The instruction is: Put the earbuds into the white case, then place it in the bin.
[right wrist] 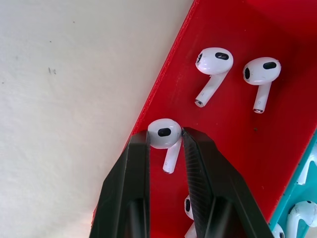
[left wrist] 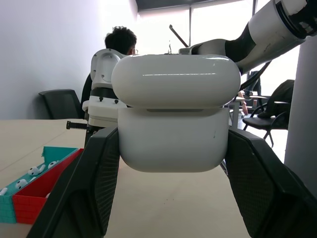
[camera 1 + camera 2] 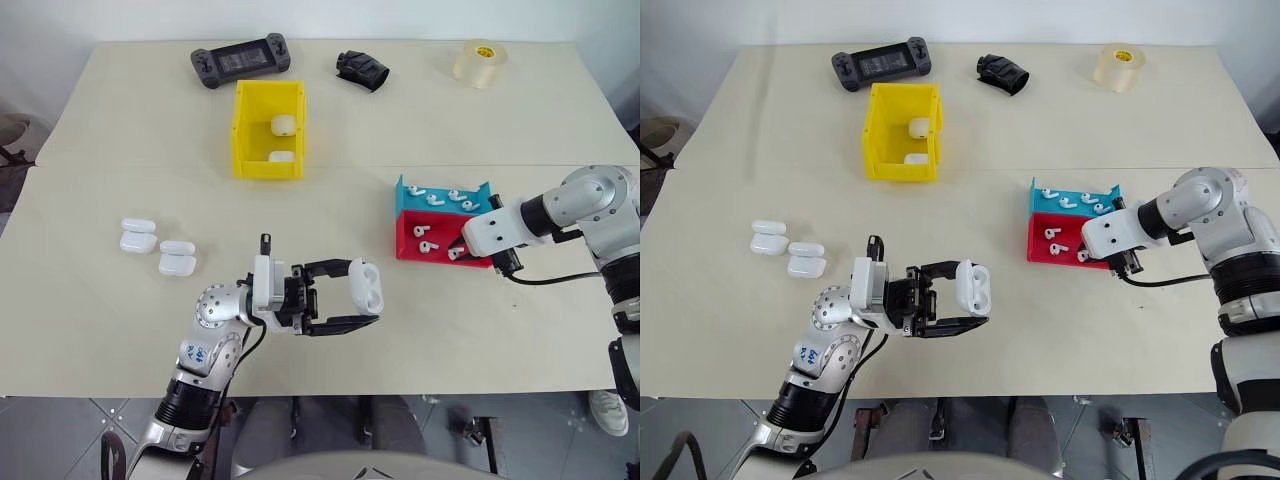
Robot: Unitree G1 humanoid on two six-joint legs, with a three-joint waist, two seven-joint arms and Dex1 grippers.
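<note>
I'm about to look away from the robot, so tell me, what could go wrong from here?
The right gripper pinches only the head of one earbud beside the red tray's wall; it could slip free or snag while lifting. The left gripper holds the white case with its lid open, so the earbud has somewhere to go.

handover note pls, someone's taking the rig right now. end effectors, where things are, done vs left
Left end effector: shut on a white case, held above the table in front of the robot.
Right end effector: in the red tray, fingers closed around one earbud; not lifted yet.
More earbuds lie in the red tray and the teal tray.
Yellow bin already holds two cases. Two spare cases sit on the table to the left.
Done: case picked up, earbud gripped.
Left: load earbuds into the held case, then drop it in the bin.
</note>
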